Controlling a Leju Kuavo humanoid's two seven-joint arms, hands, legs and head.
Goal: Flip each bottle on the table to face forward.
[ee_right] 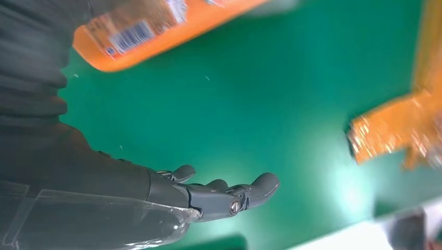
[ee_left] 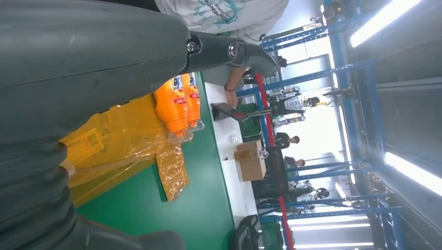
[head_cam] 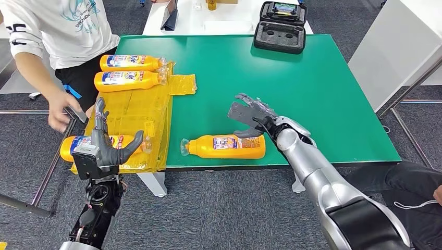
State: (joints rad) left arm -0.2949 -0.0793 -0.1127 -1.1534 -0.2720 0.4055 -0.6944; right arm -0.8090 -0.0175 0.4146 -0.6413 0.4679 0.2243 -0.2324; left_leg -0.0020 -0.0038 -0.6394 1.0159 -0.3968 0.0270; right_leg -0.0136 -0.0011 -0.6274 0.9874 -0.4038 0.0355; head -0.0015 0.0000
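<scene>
Green table [head_cam: 312, 83]. Yellow tray [head_cam: 133, 117] in wrinkled film at left edge holds three orange bottles on their sides: two far [head_cam: 130, 63] [head_cam: 127, 79], one near [head_cam: 99, 144]. Fourth bottle [head_cam: 226, 146] lies on table by near edge, cap left, label up, print too small to read. Right hand [head_cam: 250, 119] spread just beyond it, holding nothing. Left hand [head_cam: 107, 143] open over tray's near bottle. Open black case [head_cam: 280, 28] at far edge

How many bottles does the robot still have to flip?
Two bottles lie side by side, labels up, on the yellow tray, so they look done. The bottle on the green table lies beside the right robot hand, which is open and holds nothing. Another bottle lies behind the open left robot hand. Probably one remains.
</scene>
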